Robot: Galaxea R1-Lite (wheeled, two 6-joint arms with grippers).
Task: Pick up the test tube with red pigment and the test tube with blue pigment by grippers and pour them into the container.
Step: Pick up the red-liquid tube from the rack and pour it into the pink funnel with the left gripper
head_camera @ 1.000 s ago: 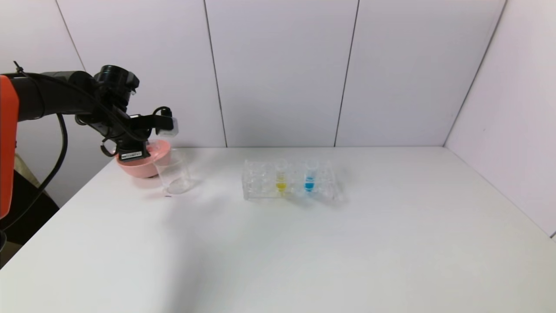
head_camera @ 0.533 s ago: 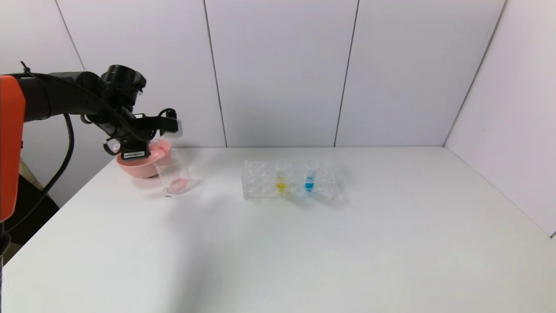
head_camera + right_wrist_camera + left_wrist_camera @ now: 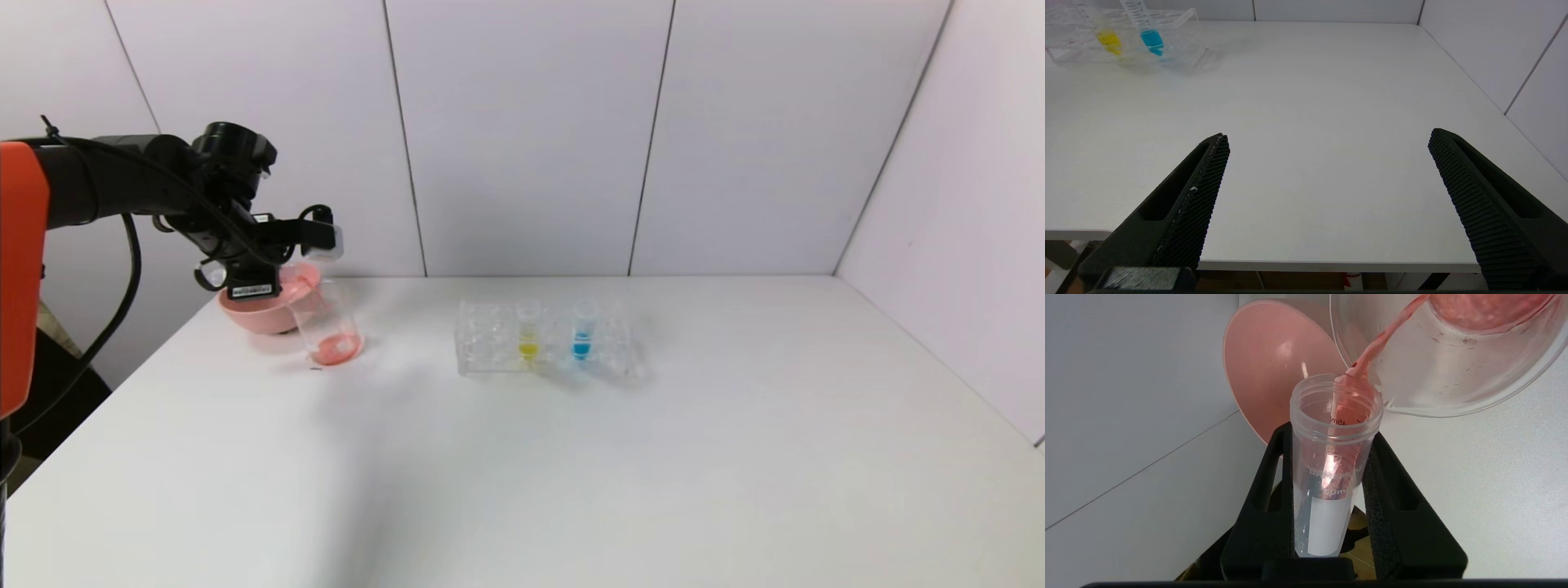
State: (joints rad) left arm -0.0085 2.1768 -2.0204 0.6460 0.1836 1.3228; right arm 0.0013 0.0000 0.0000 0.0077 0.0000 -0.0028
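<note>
Above the container [image 3: 328, 331], the tipped test tube with red pigment [image 3: 1333, 457] between left gripper [image 3: 1331, 437] fingers [image 3: 1392, 506].

- Red tube [image 3: 1333, 457]: lower end hidden between left pincer [image 3: 1331, 437] fingers.
- Beaker [image 3: 1453, 355]: cut off at wrist-picture edge.
- Pink bowl [image 3: 261, 314]: partly hidden behind the left arm.
- Right pincer [image 3: 1327, 163]: finger bases cut off.

Head overview; two close wrist views
</note>
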